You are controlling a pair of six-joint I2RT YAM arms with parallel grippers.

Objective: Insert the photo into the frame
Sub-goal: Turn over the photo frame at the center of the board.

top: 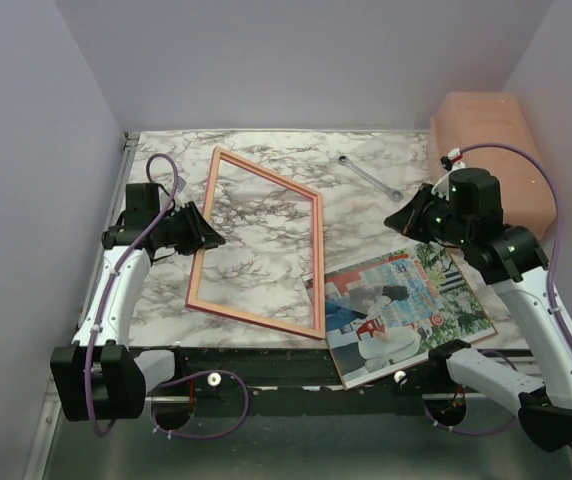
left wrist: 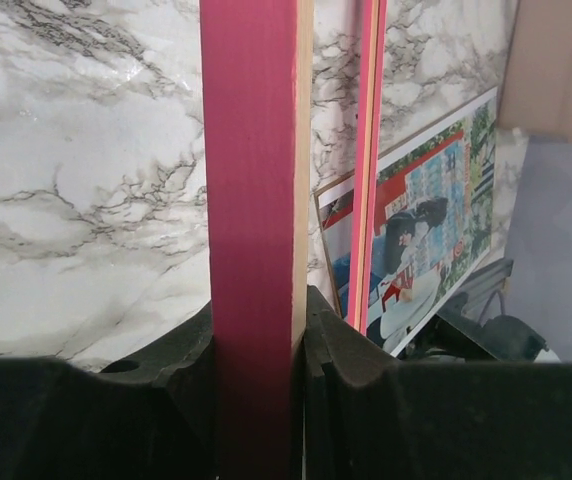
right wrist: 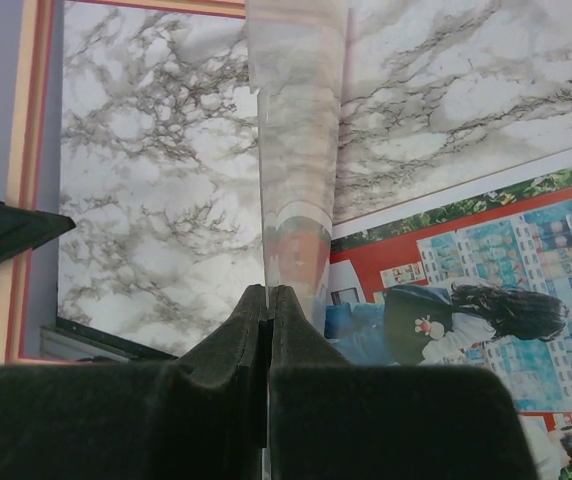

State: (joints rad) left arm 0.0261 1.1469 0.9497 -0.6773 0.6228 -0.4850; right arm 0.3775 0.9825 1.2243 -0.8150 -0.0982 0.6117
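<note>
The left tool (top: 214,238) pinches the left rail of the frame (top: 268,173). In its wrist view the rail stands upright between the two dark pads, with the bright pink face toward the camera and a pale wood edge along its right side.

From above we see the frame's pale wood side. The frame spreads rightward from that grip over the marble tabletop (top: 286,148), and its near rail runs close to the tabletop's near edge. Its near right corner overlaps the left edge of the photo (top: 406,310).

The photo lies picture side up on the right near part of the tabletop, turned at an angle, and its near corner reaches past the marble's edge.

Behind the photo, a slim metal wrench (top: 369,178) lies flat on the marble, well apart from the frame.

The right tool (top: 394,220) hovers above the photo's far edge with its fingers pressed together. In its wrist view a thin, glossy, see-through strip rises from the seam between them, and we cannot tell whether it is clamped.

A pale pink block (top: 491,150) sits in the far right corner.
</note>
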